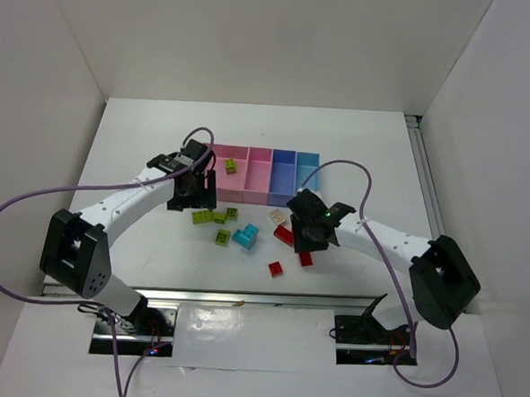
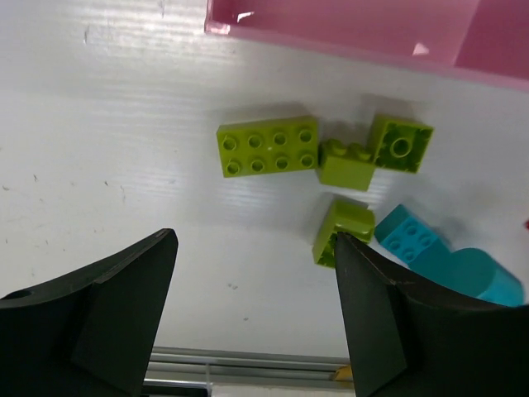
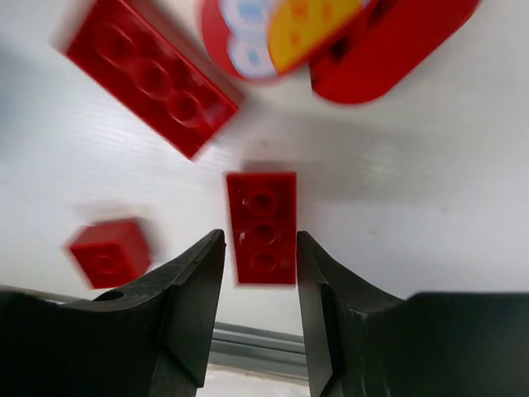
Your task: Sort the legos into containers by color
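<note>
1. The tray sits far centre, one lime brick in its left pink compartment.
2. The left gripper gapes wide, empty, just near of the loose lime bricks.
3. The right gripper straddles a red brick on the table, right of centre. Pinching it? Can't tell.

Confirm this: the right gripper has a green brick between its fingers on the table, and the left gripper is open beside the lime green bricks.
One detail is wrong: the brick between the fingers of the right gripper is a red brick, not green. The right wrist view shows it lying on the table. The left gripper is indeed open beside the lime green bricks.
</note>
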